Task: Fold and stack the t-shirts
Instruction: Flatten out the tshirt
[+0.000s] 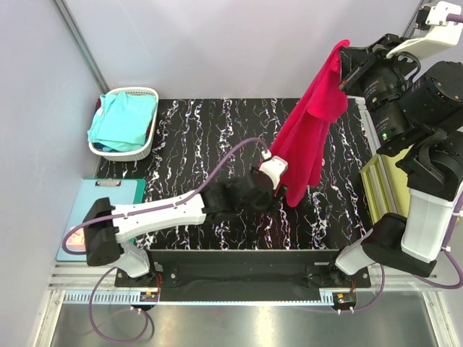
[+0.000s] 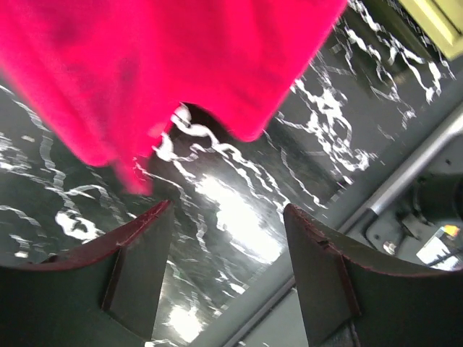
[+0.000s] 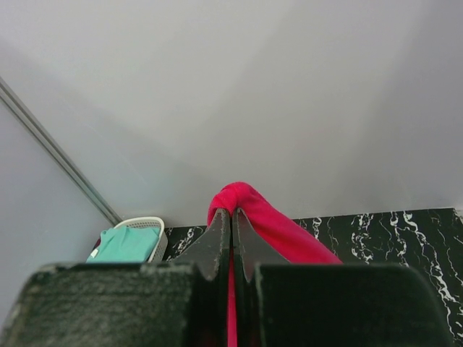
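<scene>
- One black, white-veined bench carries the scene, with both arms mounted at its near edge.
- One red shirt hangs in the air over the bench's far right part. It is bunched at the top and drapes down loosely, with its lower end over the bench's middle right. Whether that end touches the bench cannot be told.
- One light-blue mat lies flat just off the bench's near left corner.
- One white basket stands at the bench's far left corner.
- One turquoise shirt lies crumpled inside that basket.
- One yellow-green block sits along the bench's right edge, partly hidden by the right arm.
- Right claw: pinched tight on the top fold of the red shirt, high above the bench's far right corner.
- Left claw: spread wide and holding nothing, low over the bench's middle. The red shirt's hem hangs just ahead of its fingers.
</scene>
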Robot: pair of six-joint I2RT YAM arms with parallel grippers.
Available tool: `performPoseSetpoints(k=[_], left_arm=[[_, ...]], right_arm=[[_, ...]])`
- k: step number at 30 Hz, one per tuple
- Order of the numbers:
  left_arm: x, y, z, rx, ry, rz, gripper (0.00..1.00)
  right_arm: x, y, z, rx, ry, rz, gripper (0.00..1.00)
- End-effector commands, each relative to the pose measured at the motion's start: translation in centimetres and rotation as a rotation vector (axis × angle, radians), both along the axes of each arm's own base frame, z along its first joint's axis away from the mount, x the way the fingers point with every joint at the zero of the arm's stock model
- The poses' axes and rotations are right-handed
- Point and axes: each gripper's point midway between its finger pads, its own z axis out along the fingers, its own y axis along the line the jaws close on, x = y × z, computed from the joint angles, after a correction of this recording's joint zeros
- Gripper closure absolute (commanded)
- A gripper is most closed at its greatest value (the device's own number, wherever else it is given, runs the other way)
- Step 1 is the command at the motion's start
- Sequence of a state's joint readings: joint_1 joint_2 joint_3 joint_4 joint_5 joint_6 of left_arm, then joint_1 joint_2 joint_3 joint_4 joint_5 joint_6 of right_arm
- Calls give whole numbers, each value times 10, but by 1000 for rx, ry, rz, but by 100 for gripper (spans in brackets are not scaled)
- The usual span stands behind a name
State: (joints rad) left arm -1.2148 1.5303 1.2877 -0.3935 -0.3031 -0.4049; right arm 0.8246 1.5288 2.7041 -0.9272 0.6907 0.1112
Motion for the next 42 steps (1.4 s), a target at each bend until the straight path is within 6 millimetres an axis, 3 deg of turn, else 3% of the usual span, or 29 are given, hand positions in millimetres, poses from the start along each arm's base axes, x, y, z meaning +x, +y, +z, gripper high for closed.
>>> performPoseSetpoints(k=[1,8,25,36,42], left_arm=[[24,20,56,-96,-205,53,32],[35,39,53,-28,-291,89,30],[22,-8,14,-94,-183,-80,34],[42,-1,-9,-119,-87,-63,36],[52,1,-10,-139,-49,-61,43]], right_arm=[[-10,-7,15,44,-48,14,100],[-9,-6,11,39,-34,14,100],[-10,-8,3,46,-8,11,100],[-15,-12,3,64,-6,14,100],[-15,-11,-1,67,9,22,100]])
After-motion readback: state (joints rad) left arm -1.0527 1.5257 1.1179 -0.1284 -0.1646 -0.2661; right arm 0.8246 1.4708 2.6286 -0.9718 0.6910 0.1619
